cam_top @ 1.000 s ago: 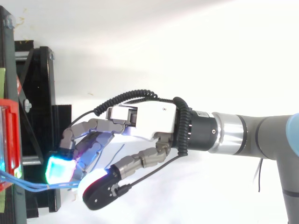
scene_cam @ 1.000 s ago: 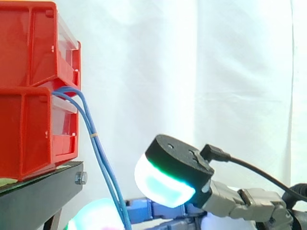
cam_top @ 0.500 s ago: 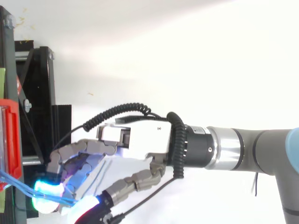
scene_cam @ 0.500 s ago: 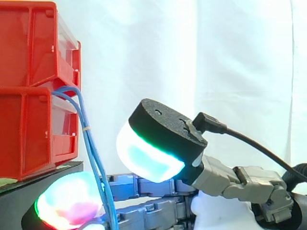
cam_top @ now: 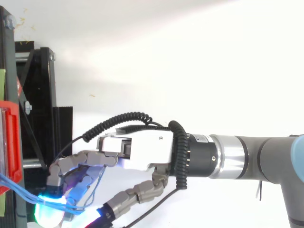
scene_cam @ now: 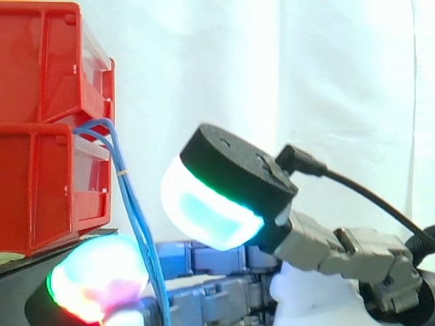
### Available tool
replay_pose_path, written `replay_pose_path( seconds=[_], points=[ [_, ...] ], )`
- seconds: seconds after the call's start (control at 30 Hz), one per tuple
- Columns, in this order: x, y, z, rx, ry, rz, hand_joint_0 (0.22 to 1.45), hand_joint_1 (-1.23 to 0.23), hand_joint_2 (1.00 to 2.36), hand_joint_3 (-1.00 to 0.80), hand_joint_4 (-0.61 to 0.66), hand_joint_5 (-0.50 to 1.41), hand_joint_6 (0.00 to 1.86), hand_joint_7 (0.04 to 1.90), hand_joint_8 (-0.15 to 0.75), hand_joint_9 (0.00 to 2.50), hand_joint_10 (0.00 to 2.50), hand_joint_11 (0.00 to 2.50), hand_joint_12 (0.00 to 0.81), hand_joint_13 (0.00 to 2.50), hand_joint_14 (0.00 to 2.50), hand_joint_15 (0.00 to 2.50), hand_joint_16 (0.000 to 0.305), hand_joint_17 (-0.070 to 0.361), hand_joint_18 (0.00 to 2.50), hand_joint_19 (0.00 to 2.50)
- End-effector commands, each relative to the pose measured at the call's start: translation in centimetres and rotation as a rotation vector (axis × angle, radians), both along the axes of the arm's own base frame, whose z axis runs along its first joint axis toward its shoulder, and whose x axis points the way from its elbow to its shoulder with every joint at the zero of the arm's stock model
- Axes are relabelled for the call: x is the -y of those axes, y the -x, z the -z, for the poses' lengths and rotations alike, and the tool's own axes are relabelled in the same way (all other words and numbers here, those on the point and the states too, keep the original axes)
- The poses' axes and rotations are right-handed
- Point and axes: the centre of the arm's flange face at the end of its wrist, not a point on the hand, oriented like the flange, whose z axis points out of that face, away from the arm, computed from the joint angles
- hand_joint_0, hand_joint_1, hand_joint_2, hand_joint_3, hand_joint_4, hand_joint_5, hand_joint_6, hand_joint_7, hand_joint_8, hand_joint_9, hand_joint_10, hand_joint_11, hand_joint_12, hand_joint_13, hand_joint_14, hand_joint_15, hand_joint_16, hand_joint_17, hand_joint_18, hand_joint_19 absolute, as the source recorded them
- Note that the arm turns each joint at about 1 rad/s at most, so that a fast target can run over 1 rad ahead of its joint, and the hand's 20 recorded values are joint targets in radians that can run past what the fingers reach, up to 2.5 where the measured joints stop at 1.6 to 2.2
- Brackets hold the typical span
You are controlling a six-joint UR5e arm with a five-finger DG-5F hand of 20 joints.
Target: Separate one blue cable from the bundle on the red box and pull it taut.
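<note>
Hand (cam_top: 142,154) farther left, two blue cables (scene_cam: 134,210)

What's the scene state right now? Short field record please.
cables: two blue cables leave the gap between the stacked red bins and run down side by side
tie: pale band joins them near the top
hand: the hand is low by the black stand, at the cables' lower run
hold: cannot tell
separated: not yet

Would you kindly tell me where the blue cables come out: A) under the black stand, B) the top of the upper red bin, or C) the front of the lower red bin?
C: the blue cables loop out over the lower red bin at its front edge, below the upper bin, then hang down.
</note>
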Motion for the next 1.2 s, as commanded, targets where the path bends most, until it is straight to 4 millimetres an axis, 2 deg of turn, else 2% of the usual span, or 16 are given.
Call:
replay_pose_path(
  seconds=[0.0, 0.2, 0.3, 0.4, 0.57, 0.77, 0.9, 1.07, 1.17],
  points=[
    [0.2, -0.6, -1.0, 0.018, -0.014, 0.0, 0.6, -0.62, 1.01, -0.39, 0.22, -0.1, 0.5, 1.1, 0.265, 0.9, 0.01, 0.41, 0.305, 0.68, 0.01, 0.3, 0.037, 0.083, 0.54, 0.47],
    [0.7, -0.7, -1.8, -0.003, -0.021, -0.032, 0.6, -0.62, 1.01, -0.39, 0.18, -0.1, 0.53, 1.13, 0.267, 0.91, 0.01, 0.4, 0.304, 0.69, 0.01, 0.31, 0.037, 0.083, 0.54, 0.47],
    [1.4, -0.5, -2.4, -0.023, -0.031, -0.033, 0.6, -0.62, 1.01, -0.37, 0.16, -0.11, 0.6, 0.99, 0.266, 0.91, 0.01, 0.41, 0.303, 0.69, 0.01, 0.3, 0.037, 0.083, 0.55, 0.47],
    [2.5, 0.0, -4.0, -0.051, -0.023, -0.02, 0.61, -0.62, 1.01, -0.35, 0.13, -0.12, 0.67, 0.87, 0.267, 0.91, 0.01, 0.42, 0.305, 0.69, 0.01, 0.3, 0.037, 0.083, 0.55, 0.47],
    [2.8, 0.5, -4.5, -0.098, -0.011, -0.019, 0.61, -0.63, 1.02, -0.3, 0.13, -0.15, 0.81, 0.68, 0.27, 0.88, 0.01, 0.43, 0.303, 0.67, 0.01, 0.31, 0.037, 0.084, 0.55, 0.47],
    [3.2, 0.6, -4.7, -0.113, -0.013, -0.015, 0.61, -0.64, 1.02, -0.25, 0.15, -0.17, 0.86, 0.65, 0.273, 0.85, 0.01, 0.45, 0.305, 0.66, 0.01, 0.31, 0.038, 0.085, 0.55, 0.47],
    [3.6, 0.7, -5.7, -0.102, -0.011, -0.009, 0.61, -0.65, 1.02, -0.25, 0.17, -0.17, 0.9, 0.62, 0.277, 0.84, 0.01, 0.46, 0.307, 0.66, 0.01, 0.31, 0.038, 0.086, 0.55, 0.47],
    [4.0, 1.1, -6.9, -0.125, 0.004, -0.002, 0.6, -0.69, 1.01, -0.35, 0.16, -0.16, 0.91, 0.61, 0.277, 0.88, 0.01, 0.46, 0.305, 0.67, 0.01, 0.31, 0.039, 0.087, 0.56, 0.47],
    [4.3, 1.2, -7.0, -0.131, 0.005, 0.001, 0.59, -0.67, 1.01, -0.4, 0.16, -0.15, 0.89, 0.63, 0.284, 0.91, 0.02, 0.46, 0.309, 0.68, 0.01, 0.31, 0.039, 0.087, 0.56, 0.48]
  ],
)
